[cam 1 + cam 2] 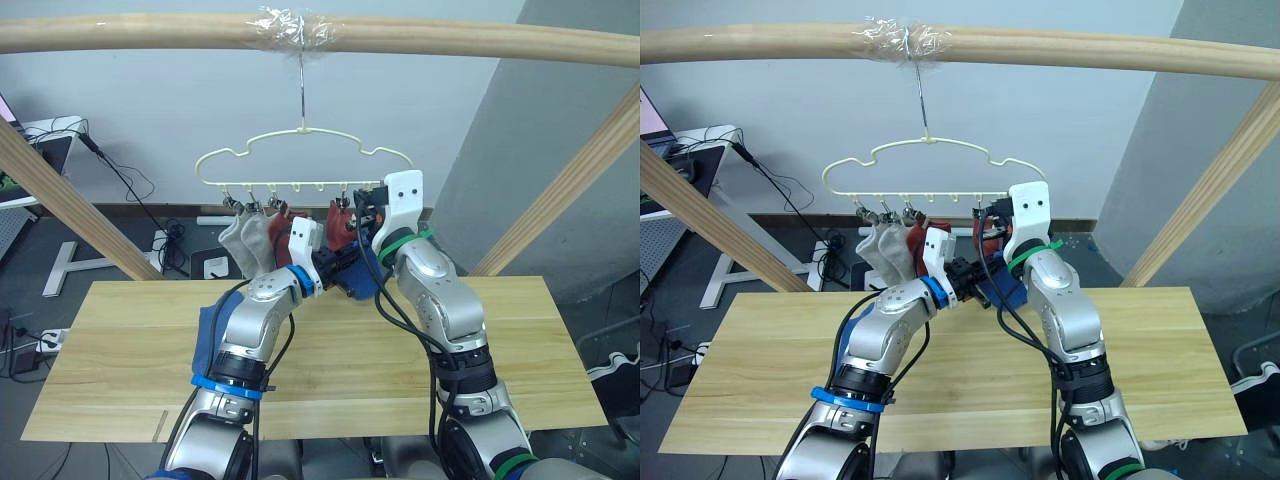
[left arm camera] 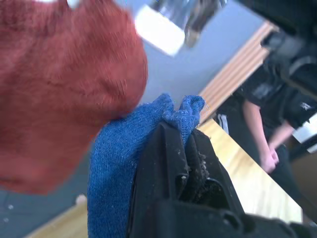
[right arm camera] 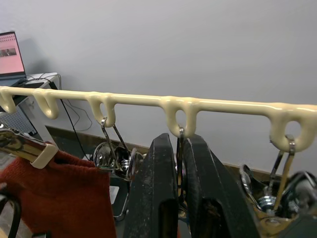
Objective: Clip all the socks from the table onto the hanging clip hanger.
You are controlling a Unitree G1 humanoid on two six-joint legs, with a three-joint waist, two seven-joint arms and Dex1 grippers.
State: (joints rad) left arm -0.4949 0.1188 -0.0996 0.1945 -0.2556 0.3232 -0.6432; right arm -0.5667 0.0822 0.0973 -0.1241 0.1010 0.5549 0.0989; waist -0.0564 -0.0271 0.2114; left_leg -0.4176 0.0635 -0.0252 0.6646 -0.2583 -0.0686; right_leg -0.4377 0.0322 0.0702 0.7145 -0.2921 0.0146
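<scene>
Hanging from a round wooden pole (image 1: pixel 420 42) by a metal hook wrapped in clear tape, the clip hanger (image 1: pixel 300 155) is one thin pale-yellow wire frame with a wavy outline and a row of small silver clips (image 3: pixel 113 154) along its lower bar. Two light grey socks (image 1: pixel 250 240) hang clipped side by side at its left end; two rust-red knit socks (image 1: pixel 335 222) hang beside them. One blue sock (image 2: pixel 130 144), of ribbed knit, is pinched in the closed fingers of the left gripper (image 2: pixel 185 144), held just under the hanger. A second blue sock (image 1: pixel 207 335) lies on the table (image 1: pixel 520 330), a light plank top with visible grain. The right gripper (image 3: pixel 179 148) has its fingers pressed together on one silver clip.
</scene>
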